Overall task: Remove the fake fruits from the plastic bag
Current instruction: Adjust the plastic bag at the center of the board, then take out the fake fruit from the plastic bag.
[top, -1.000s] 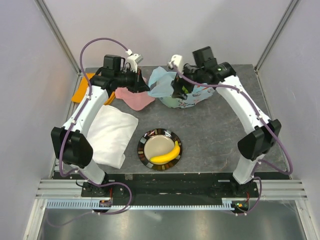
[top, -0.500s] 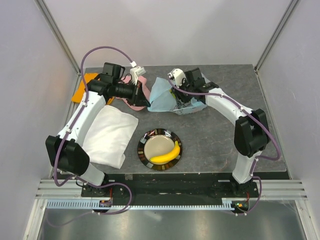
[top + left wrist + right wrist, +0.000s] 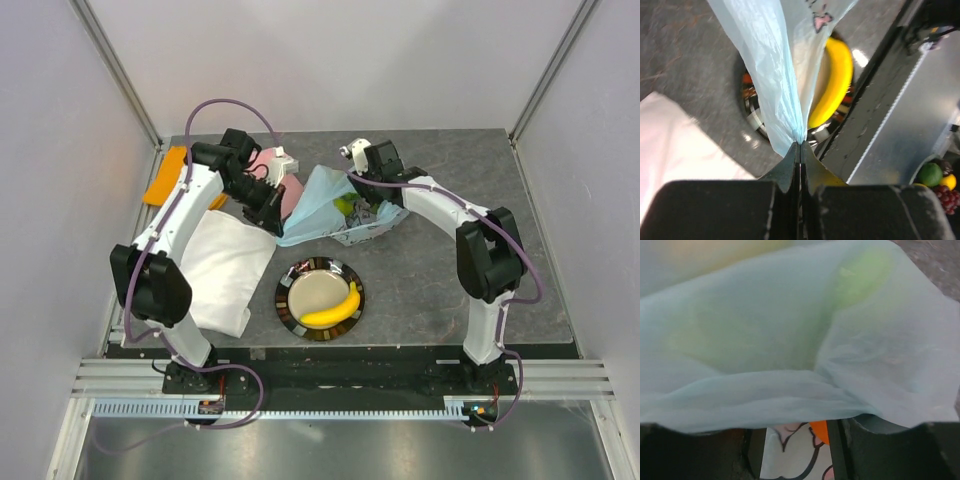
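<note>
The light-blue plastic bag [image 3: 325, 205] lies at the back middle of the table, stretched out toward the plate. A green fruit [image 3: 345, 207] shows in its mouth. My left gripper [image 3: 277, 228] is shut on the bag's near-left edge; the left wrist view shows the film [image 3: 785, 80] pinched between its closed jaws. My right gripper [image 3: 372, 203] is in the bag's mouth; in its wrist view the fingers [image 3: 875, 450] stand apart under bag film [image 3: 790, 340], with blurred green shapes [image 3: 865, 267] behind it. A yellow banana [image 3: 335, 307] lies on the plate.
The dark-rimmed plate [image 3: 290, 300] sits in the near middle. A white folded cloth [image 3: 220, 265] lies to its left, a pink cloth [image 3: 290, 190] under my left arm, an orange flat thing [image 3: 165, 175] at the far left. Several fruits [image 3: 935, 177] lie beyond the table's near edge.
My left gripper has pulled the bag's edge nearer and toward the plate, stretching the bag flat. My right gripper has gone lower into the bag's mouth.
</note>
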